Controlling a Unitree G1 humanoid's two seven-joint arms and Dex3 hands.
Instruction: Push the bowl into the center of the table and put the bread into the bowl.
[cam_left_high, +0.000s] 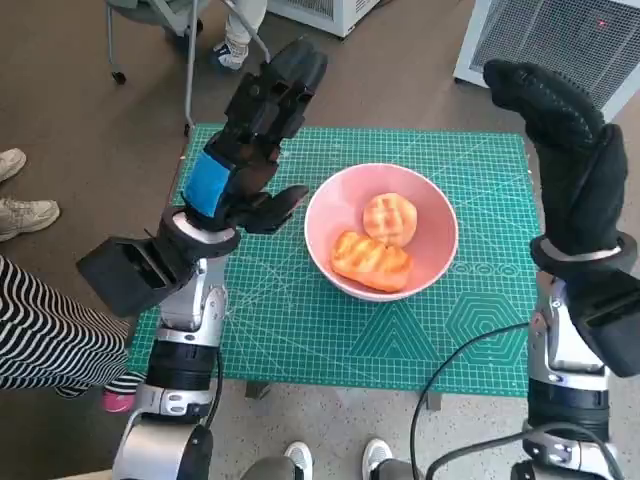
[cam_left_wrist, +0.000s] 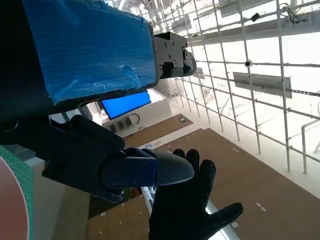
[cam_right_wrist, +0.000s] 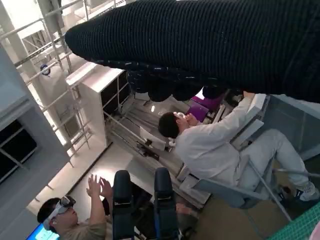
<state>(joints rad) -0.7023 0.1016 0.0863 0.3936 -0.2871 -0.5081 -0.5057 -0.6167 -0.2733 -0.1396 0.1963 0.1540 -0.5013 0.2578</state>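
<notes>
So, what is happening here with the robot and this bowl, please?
The pink bowl sits near the middle of the green mat, and two pieces of bread lie inside it. Neither hand is holding anything: the left hand and the gloved right hand are both raised above the table, apart from the bowl, with fingers spread. Judging from this, the task looks done. People sit nearby.

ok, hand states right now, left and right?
Left hand: open, raised above the table, holding nothing.
Right hand: open, raised, holding nothing.
Both pieces of bread lie in the bowl.
</notes>
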